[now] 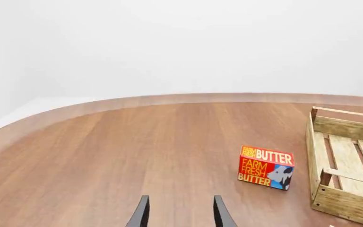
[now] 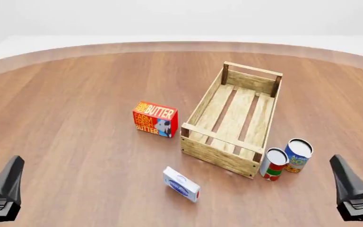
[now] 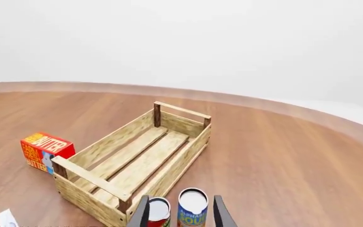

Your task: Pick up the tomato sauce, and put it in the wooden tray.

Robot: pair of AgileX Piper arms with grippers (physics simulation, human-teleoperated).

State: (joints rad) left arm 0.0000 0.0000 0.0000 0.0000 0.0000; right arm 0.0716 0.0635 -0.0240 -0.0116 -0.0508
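The tomato sauce (image 2: 273,164) is a small can with a silver top and a red, white and green label, standing upright by the near right corner of the wooden tray (image 2: 197,111). The tray is an empty light-wood slatted crate. In the right wrist view the tomato sauce (image 3: 159,213) shows between the fingers, well ahead of my right gripper (image 3: 180,215), in front of the tray (image 3: 81,172). My right gripper (image 2: 349,184) hangs open at the near right, apart from the can. At the near left my left gripper (image 2: 5,187) is open and holds nothing; it faces bare table.
A blue-and-yellow can (image 2: 298,155) stands right beside the tomato sauce, also in the right wrist view (image 3: 193,208). A red butter box (image 2: 155,119) sits left of the tray. A small white-and-blue box (image 2: 181,184) lies nearer me. The round table's rim (image 2: 168,46) curves behind.
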